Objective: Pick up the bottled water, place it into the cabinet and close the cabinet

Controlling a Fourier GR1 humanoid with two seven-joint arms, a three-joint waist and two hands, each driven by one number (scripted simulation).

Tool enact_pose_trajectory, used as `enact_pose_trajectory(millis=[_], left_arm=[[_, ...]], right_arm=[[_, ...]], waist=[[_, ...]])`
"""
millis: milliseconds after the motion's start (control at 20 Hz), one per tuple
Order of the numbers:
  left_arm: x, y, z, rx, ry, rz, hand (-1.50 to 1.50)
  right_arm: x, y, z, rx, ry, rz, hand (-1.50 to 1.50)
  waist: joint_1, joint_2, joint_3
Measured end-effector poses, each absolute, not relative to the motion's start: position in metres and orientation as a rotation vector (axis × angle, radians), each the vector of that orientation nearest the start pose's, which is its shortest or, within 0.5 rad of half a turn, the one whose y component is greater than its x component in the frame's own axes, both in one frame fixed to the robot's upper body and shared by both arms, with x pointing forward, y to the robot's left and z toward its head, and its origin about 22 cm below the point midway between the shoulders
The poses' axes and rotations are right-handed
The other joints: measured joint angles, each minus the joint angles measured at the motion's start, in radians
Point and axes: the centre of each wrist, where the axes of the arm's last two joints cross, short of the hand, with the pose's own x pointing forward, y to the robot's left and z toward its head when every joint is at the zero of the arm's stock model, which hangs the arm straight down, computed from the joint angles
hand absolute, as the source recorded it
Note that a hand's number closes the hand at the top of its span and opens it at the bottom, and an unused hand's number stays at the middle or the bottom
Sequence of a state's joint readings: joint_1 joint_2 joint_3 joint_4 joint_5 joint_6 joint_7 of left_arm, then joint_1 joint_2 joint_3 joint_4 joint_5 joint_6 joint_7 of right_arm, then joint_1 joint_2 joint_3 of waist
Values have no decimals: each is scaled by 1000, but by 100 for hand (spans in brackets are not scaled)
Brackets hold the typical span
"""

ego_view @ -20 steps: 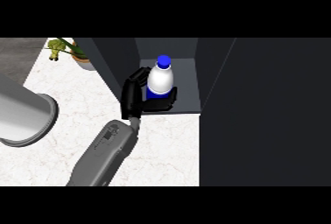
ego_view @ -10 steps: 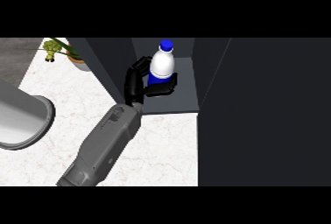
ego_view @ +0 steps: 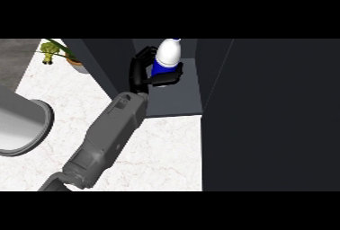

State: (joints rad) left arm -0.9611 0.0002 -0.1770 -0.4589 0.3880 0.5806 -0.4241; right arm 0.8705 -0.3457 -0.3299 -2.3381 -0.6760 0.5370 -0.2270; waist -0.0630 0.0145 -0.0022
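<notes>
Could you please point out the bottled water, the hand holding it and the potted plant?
bottled water (ego_view: pixel 168 53): head view, on its white upper body.
left hand (ego_view: pixel 136 74): head view, on its black part left of the bottle.
potted plant (ego_view: pixel 51 47): head view, on its green leaves.

The left forearm (ego_view: pixel 109 134) comes in from the lower edge, left of centre, and slants up and to the right, stretched out nearly straight. At its far end the wrist narrows into the black left hand (ego_view: pixel 140 74), which stands upright with its fingers (ego_view: pixel 166 79) curled round the lower body of the bottled water (ego_view: pixel 166 56). A thick grey cylinder at the left edge is an object with a round base, standing on the counter.
</notes>
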Motion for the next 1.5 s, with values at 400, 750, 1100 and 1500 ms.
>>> enact_pose_trajectory(millis=[400,750,1100,1500], left_arm=[[426,97,35,325,-1706,-6,-150],[435,98,46,349,-1700,-18,-150],[436,93,52,238,-1809,-3,-150],[435,86,58,134,-1898,25,-150]], right_arm=[[41,-345,117,265,-1864,124,-150],[45,-345,117,281,-1874,122,-150],[46,-343,116,290,-1884,101,-150],[52,-350,124,250,-1882,138,-150]], waist=[[-7,6,0],[-11,9,0],[-6,7,0],[-2,-2,0]])
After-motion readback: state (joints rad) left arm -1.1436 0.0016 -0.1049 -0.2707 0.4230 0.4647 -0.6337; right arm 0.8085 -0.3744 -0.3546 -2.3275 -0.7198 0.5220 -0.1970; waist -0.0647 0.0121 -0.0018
